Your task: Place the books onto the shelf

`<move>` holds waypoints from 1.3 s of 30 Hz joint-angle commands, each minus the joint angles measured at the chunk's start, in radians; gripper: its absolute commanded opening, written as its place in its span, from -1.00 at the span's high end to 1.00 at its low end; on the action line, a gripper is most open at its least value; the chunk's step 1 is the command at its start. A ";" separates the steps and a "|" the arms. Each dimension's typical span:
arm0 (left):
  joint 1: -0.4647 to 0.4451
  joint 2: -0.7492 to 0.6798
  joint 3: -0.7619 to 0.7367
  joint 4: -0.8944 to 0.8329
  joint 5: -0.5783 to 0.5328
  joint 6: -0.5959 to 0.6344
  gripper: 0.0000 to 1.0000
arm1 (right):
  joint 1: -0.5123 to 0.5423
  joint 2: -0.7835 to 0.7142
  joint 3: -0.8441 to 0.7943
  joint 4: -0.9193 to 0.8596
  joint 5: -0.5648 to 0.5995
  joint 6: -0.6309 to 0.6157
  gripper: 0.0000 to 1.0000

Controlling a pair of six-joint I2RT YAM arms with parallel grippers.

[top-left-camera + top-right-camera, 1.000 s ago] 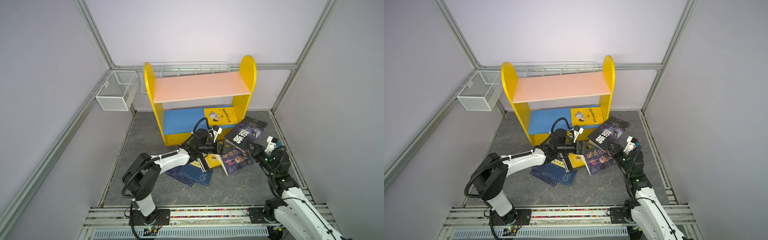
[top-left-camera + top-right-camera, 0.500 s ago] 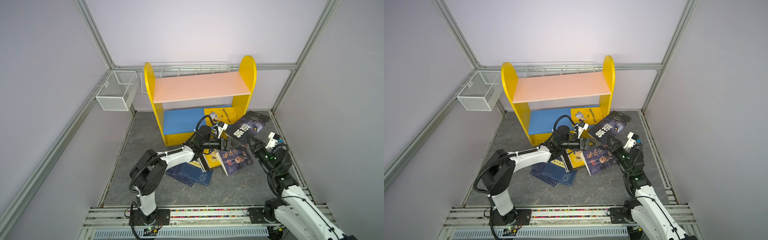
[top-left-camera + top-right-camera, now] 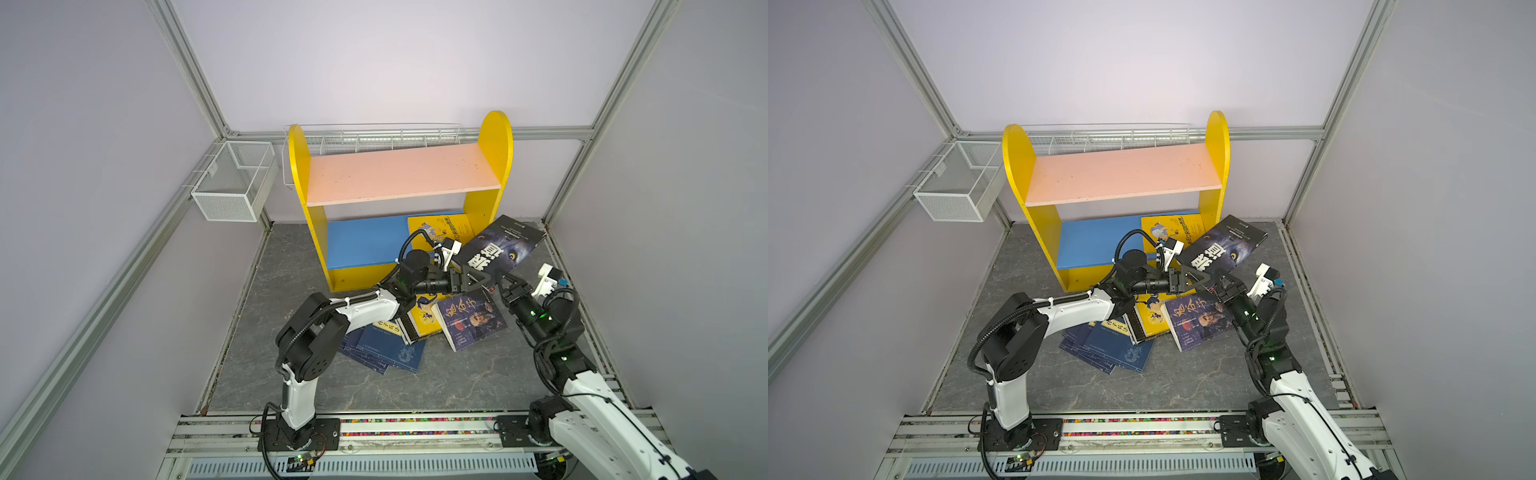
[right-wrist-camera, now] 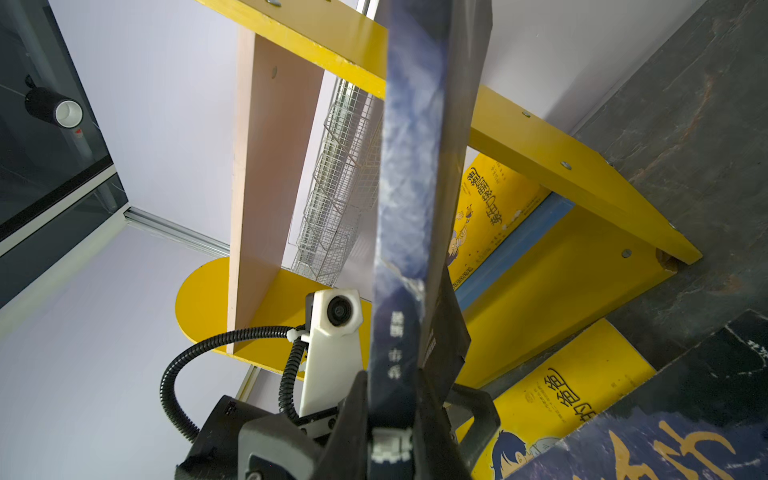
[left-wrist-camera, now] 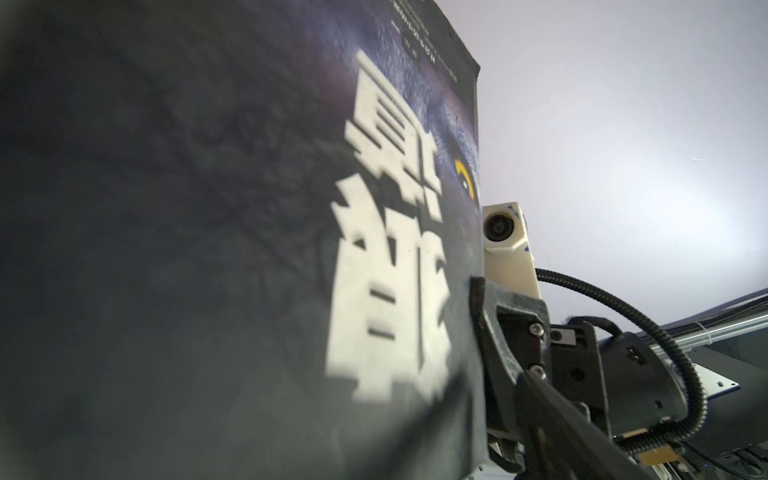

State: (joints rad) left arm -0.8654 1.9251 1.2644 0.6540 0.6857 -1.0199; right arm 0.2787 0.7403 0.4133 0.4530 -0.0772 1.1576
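Note:
A dark book with large white characters (image 3: 498, 249) (image 3: 1225, 247) hangs tilted in the air in front of the shelf's right side. My right gripper (image 3: 502, 281) (image 4: 390, 415) is shut on its lower edge near the spine. My left gripper (image 3: 477, 279) (image 3: 1200, 279) reaches across from the left, and its open jaws straddle the same lower corner. The cover (image 5: 208, 208) fills more than half of the left wrist view. The yellow shelf (image 3: 494, 137) holds one yellow book (image 3: 440, 226) on its blue board. On the floor lie a dark purple book (image 3: 473, 318), a yellow one (image 3: 424, 322) and navy ones (image 3: 386, 347).
A white mesh basket (image 3: 232, 183) hangs on the left wall. A long wire rack (image 3: 374, 137) runs behind the shelf top. The pink upper board (image 3: 399, 174) is bare. Aluminium frame rails border the grey floor (image 3: 291, 257).
The right gripper has raised the dark book up and back toward the shelf. The left gripper has slid right to the book's lower corner, and its jaws have narrowed a little.

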 commanded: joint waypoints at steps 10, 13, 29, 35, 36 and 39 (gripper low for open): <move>0.004 -0.061 -0.103 0.215 -0.243 -0.140 -0.02 | 0.033 -0.070 0.009 0.005 0.003 -0.025 0.89; 0.005 -0.080 -0.120 0.211 -0.277 -0.140 0.33 | 0.047 -0.089 0.005 -0.037 0.014 -0.056 0.88; 0.096 -0.314 -0.246 -0.149 -0.397 0.054 1.00 | 0.105 -0.211 0.033 -0.478 0.260 -0.156 -0.12; 0.221 -0.458 -0.215 -0.482 -0.337 0.275 1.00 | 0.101 -0.289 0.019 -0.618 0.349 -0.168 -0.30; 0.242 -0.468 -0.200 -0.516 -0.320 0.297 1.00 | 0.101 -0.290 0.018 -0.624 0.343 -0.170 -0.30; 0.287 -0.471 -0.124 -0.631 -0.291 0.390 1.00 | 0.102 -0.284 0.006 -0.624 0.333 -0.164 -0.30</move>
State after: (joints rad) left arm -0.5941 1.4826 1.0431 0.1246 0.3462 -0.7784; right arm 0.3813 0.4599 0.4229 -0.1280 0.2287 1.0016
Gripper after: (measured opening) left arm 0.134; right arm 0.650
